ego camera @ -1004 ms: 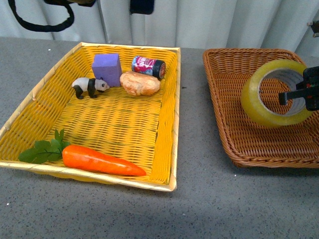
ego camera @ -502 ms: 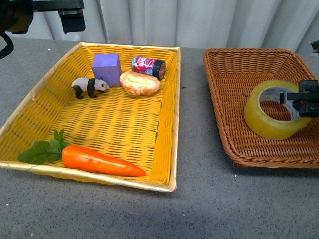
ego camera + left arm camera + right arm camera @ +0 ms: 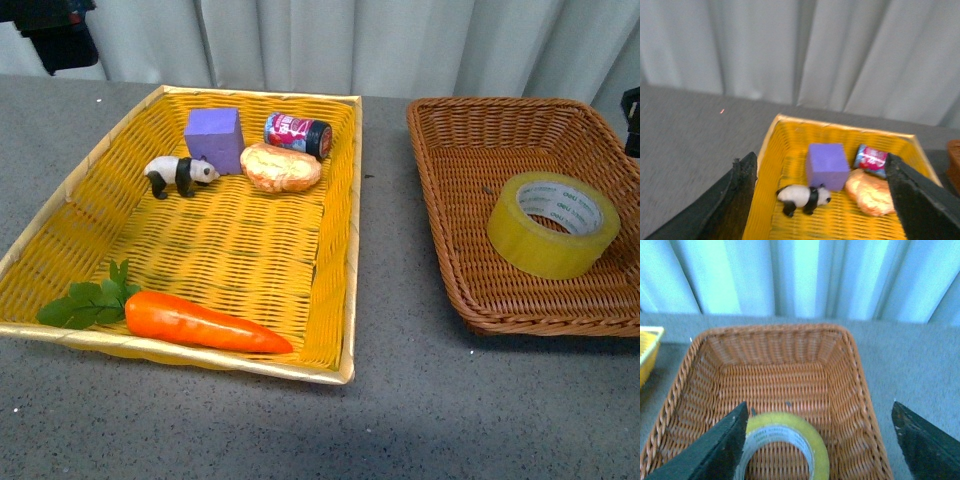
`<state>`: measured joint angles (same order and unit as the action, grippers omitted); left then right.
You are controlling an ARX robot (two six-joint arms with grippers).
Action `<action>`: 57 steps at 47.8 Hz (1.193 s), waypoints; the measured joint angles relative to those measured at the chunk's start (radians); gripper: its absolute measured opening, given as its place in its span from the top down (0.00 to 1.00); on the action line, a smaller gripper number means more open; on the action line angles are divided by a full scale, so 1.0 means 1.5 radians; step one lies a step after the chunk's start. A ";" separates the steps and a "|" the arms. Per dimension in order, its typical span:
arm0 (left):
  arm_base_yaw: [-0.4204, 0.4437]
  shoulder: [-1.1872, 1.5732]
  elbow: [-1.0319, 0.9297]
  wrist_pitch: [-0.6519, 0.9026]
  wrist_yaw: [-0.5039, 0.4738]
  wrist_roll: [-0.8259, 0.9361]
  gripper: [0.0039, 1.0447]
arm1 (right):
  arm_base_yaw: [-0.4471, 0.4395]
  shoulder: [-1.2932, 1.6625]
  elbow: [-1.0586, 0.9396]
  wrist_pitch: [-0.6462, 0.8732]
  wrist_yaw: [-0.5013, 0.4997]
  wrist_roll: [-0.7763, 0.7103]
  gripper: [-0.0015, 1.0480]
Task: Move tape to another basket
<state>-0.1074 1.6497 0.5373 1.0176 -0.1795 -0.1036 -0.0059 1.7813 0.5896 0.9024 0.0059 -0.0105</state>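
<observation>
In the brown wicker basket (image 3: 455, 215), on the robot's right, the tape (image 3: 553, 223) lies flat on the woven floor, core hole upward, near the front half and clear of every wall. No claw touches it.

Right gripper (image 3: 822, 440): jaws spread wide, both dark fingers visible at the edges of the wrist view, nothing between them; the roll sits below and between them, apart from both. In the front view only a dark sliver shows at the right edge.

Left gripper (image 3: 822, 200): also wide open and empty, looking nearly level toward the far end of the yellow basket (image 3: 335, 300), at the purple block (image 3: 827, 166), panda figure (image 3: 803, 197), bread roll (image 3: 870, 192) and can (image 3: 871, 157). The carrot (image 3: 205, 322) lies at the near end.

Judgement: placement looks complete; the step in hand is the retreat. To do it well, lift the right arm straight up with jaws kept wide, so no finger catches the roll's rim or drags the basket wall, then withdraw sideways only once above the rim.
</observation>
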 joint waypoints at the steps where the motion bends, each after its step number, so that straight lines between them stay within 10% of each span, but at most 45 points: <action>1: 0.002 -0.005 -0.018 0.033 0.022 0.011 0.30 | 0.000 0.002 -0.021 0.056 0.000 0.000 0.24; 9: 0.016 -0.064 -0.114 0.104 0.067 0.051 0.56 | 0.003 -0.055 -0.135 0.256 -0.001 0.000 0.50; 25: 0.063 -0.219 -0.234 0.068 0.116 0.062 0.97 | 0.004 -0.233 -0.258 0.196 -0.002 -0.002 0.99; 57: 0.070 -0.601 -0.344 -0.199 0.120 0.064 0.97 | 0.004 -0.656 -0.379 -0.095 -0.003 0.000 0.99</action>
<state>-0.0025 0.7483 0.0208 0.7197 -0.0002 -0.0078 -0.0002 0.7967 0.0208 0.7601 0.0017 -0.0105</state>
